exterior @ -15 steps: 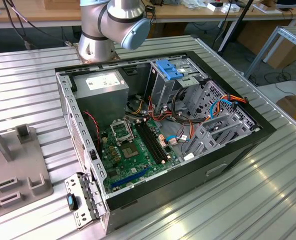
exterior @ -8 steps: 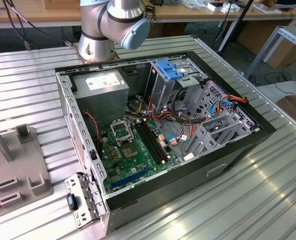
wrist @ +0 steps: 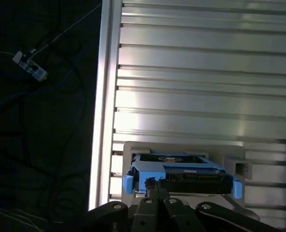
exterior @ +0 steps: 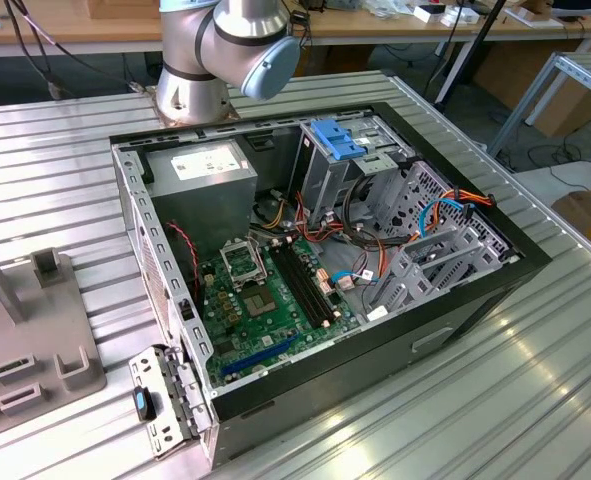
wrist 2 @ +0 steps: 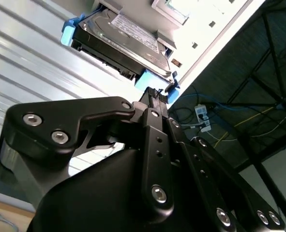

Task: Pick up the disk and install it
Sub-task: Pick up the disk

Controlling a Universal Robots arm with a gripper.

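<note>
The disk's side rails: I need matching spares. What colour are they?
Blue rails on the disk, clearest in the first wrist view.

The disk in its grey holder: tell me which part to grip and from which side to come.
Probably pinch the disk across its two broad flat faces at the exposed connector edge, between the blue side rails. Come from the side where the gripper is: the grey holder backs the far edge, while this edge stands free.
</note>
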